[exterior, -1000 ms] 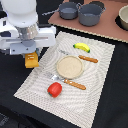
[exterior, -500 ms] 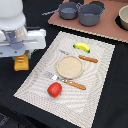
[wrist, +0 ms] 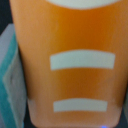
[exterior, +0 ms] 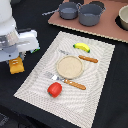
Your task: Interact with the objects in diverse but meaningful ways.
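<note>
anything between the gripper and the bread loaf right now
Nothing visible. The arm sits directly over the bread loaf beside the placemat, and in the wrist view the loaf fills most of the frame. A gripper finger is visible at the left edge.

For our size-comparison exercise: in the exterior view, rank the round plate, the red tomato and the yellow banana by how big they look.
1. Round plate, clearly largest.
2. Red tomato.
3. Yellow banana.

Nothing readable anywhere, no words, brands or numbers. Just three plain pale score bars on the bread loaf point(wrist: 75, 65).
</note>
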